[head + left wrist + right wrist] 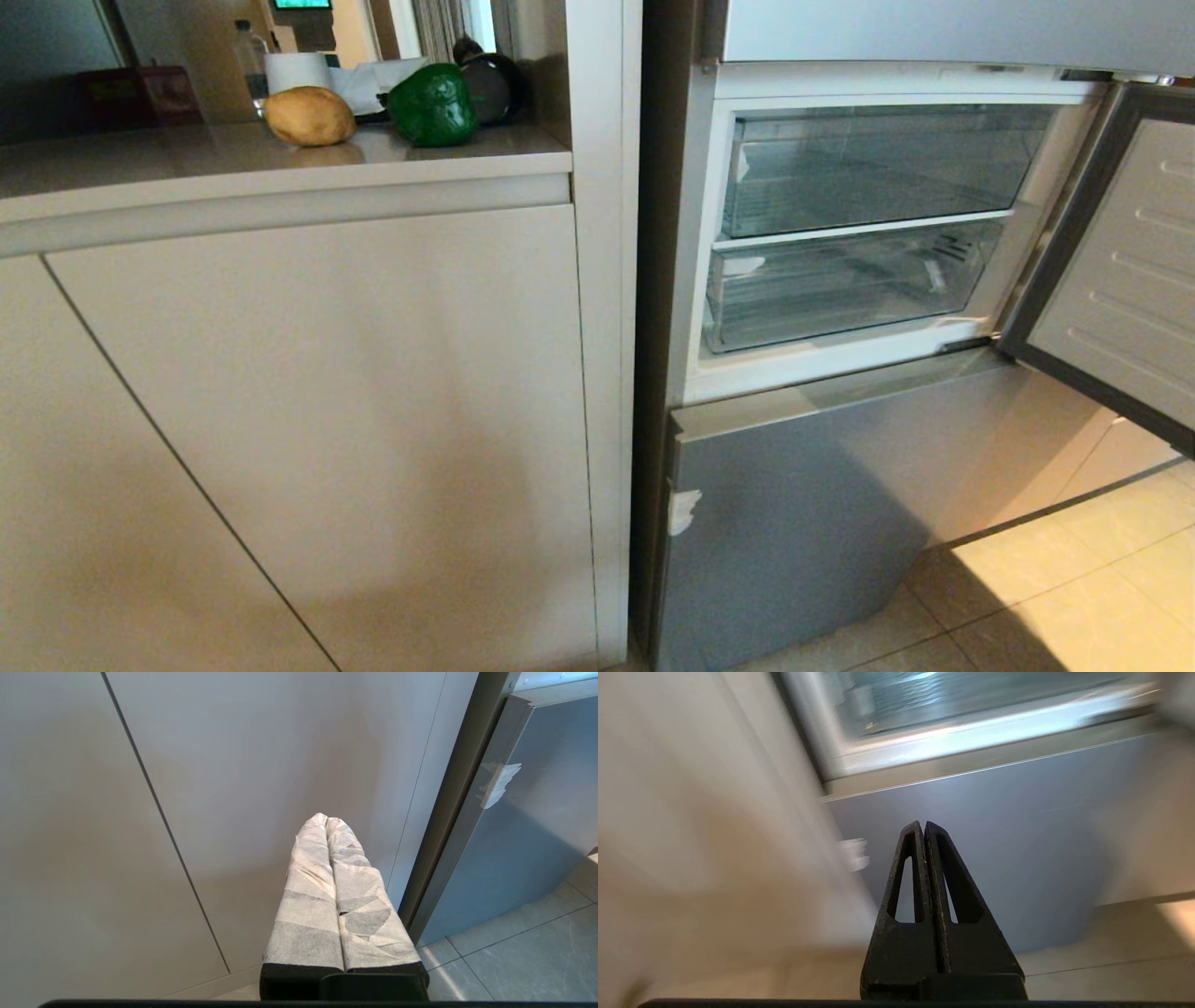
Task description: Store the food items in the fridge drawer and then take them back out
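Sitting on the table (187, 154) at upper left: potato (309, 116), long axis sideways, then green bell pepper (432, 105) just beside it, squat, stem not visible. Fridge drawer (840, 289) at right is pushed in behind the open door. Left gripper (327, 820) and right gripper (922, 824) both have fingers pressed together, empty, low before cabinet and fridge; judging, food lies up and left, nearer the left arm.

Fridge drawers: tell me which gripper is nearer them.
Right. The right gripper points at the fridge's lower panel just below the drawers; the left gripper faces the beige cabinet door beside the fridge.
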